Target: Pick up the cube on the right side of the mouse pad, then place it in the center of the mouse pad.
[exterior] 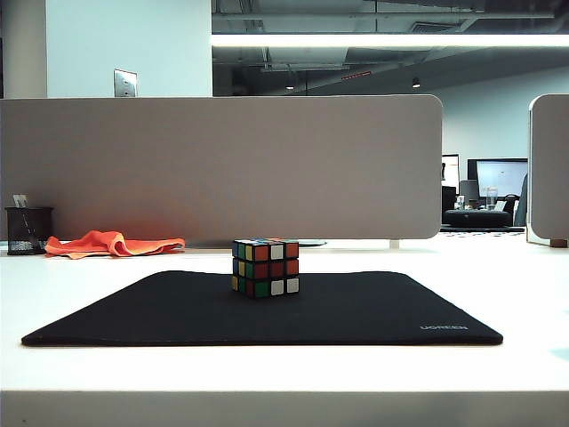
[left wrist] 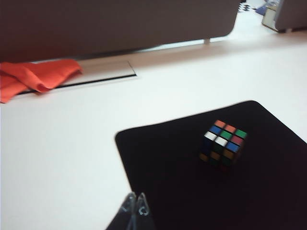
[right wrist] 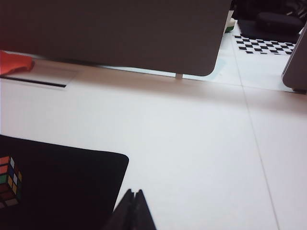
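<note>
Black pad (exterior: pixel 356 311) lies flat on the white desk (exterior: pixel 284 369); cube (exterior: pixel 266 268) sits on it, upright but turned at an angle to the pad, at about the middle of the pad's width and toward its far edge in the exterior view. Nothing touches the cube. Placement looks done, or very nearly so.

Left gripper (left wrist: pixel 135 207): fingertips pressed together, empty, seen over the pad's left edge in its wrist view, well apart from the cube (left wrist: pixel 223 145). Right gripper (right wrist: pixel 134 199): fingertips likewise together, holding nothing, over the desk just beside the pad (right wrist: pixel 57 187) corner, with the cube (right wrist: pixel 9 181) off to the side. Neither arm shows in the exterior view, so both appear pulled back toward the robot.

Step in hand, as I judge it: retreat and settle.
- Keep both arms clear of the cube; a brush from a closed fingertip would slide or tip it.
- Move away along the near side, not across the pad.
- Avoid dragging on the pad edge; the mat is thin and could shift, carrying the cube off centre.
- If centring needs correcting, fingers must first open wider than the cube, then come down straight over opposite faces.

Orange cloth (exterior: pixel 111 243) and pen cup (exterior: pixel 28 229) sit far back by the partition (exterior: pixel 222 165), well out of the way.
</note>
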`<action>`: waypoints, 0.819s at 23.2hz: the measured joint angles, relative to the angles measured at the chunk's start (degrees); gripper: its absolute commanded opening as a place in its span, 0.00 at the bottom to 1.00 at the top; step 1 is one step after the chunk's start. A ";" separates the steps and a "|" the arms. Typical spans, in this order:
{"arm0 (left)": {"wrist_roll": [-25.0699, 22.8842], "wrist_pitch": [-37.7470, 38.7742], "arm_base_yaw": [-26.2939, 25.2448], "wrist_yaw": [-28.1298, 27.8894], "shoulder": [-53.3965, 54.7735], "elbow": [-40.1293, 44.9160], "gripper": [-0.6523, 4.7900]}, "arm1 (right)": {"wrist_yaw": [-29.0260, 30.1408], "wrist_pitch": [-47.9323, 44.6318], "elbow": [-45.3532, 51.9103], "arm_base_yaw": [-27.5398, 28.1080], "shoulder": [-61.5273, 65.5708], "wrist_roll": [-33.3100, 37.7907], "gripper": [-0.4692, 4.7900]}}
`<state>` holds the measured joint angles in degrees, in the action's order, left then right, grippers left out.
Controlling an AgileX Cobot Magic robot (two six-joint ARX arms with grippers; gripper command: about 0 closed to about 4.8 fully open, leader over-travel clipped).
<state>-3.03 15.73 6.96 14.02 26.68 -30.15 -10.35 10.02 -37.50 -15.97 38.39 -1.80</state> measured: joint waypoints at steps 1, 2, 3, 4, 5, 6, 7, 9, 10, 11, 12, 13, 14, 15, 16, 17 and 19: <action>0.00 0.00 0.00 -0.66 -0.37 0.02 0.11 | -0.02 -0.42 1.14 0.00 -1.16 0.04 0.08; 0.02 -0.02 0.00 -1.40 -0.81 0.07 0.11 | -0.02 -0.48 2.38 0.00 -2.67 0.07 0.08; 0.02 -0.09 0.00 -2.21 -0.96 0.24 0.11 | -0.13 -0.48 3.19 0.00 -3.61 0.07 0.08; 0.04 -0.15 0.00 -2.89 -1.25 0.66 0.11 | -0.24 -0.28 3.89 0.00 -4.35 0.07 0.08; 0.02 -0.28 0.00 -3.54 -1.57 1.22 0.11 | -0.35 0.85 4.13 0.00 -4.72 0.07 0.08; 0.02 -0.48 0.00 -3.80 -1.55 1.70 0.11 | -0.37 2.40 4.15 0.00 -4.96 0.13 0.08; 0.04 -0.96 0.00 -3.93 -1.44 2.43 0.11 | -0.37 3.74 4.26 0.00 -5.35 0.24 0.09; 0.37 -1.49 0.00 -4.24 -1.38 4.39 0.11 | -0.37 4.61 4.42 0.02 -5.97 0.17 0.10; 0.85 -1.73 0.02 -4.22 -1.40 5.53 0.11 | -0.35 3.93 4.85 0.02 -6.54 -0.13 0.09; 1.64 -1.99 0.02 -4.28 -1.57 7.50 0.11 | -0.35 0.35 7.17 0.02 -8.68 -1.11 0.09; 2.51 -2.91 0.02 -4.39 -2.38 9.42 0.11 | -0.22 -3.58 9.73 0.02 -11.10 -1.64 0.09; 2.93 -3.30 0.04 -4.35 -3.21 10.49 0.11 | -0.13 -4.66 10.67 0.02 -12.09 -1.70 0.09; 3.43 -3.80 0.02 -4.37 -4.92 12.09 0.11 | -0.13 -6.45 12.87 0.02 -15.15 -1.75 0.09; 3.61 -4.13 0.02 -4.39 -5.60 12.63 0.11 | -0.13 -6.80 13.97 0.02 -16.57 -1.75 0.09; 3.91 -4.50 0.02 -4.39 -7.06 13.62 0.11 | -0.11 -7.17 16.50 0.02 -19.23 -1.75 0.09; 3.93 -4.68 0.02 -4.39 -7.85 14.14 0.11 | -0.13 -7.17 18.18 0.02 -20.50 -1.75 0.09; 3.96 -5.60 0.02 -4.39 -9.18 15.06 0.11 | -0.13 -6.88 22.60 0.02 -24.04 -1.66 0.09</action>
<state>0.93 10.13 6.98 9.63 17.50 -15.09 -10.48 3.14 -14.90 -15.94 14.35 -3.46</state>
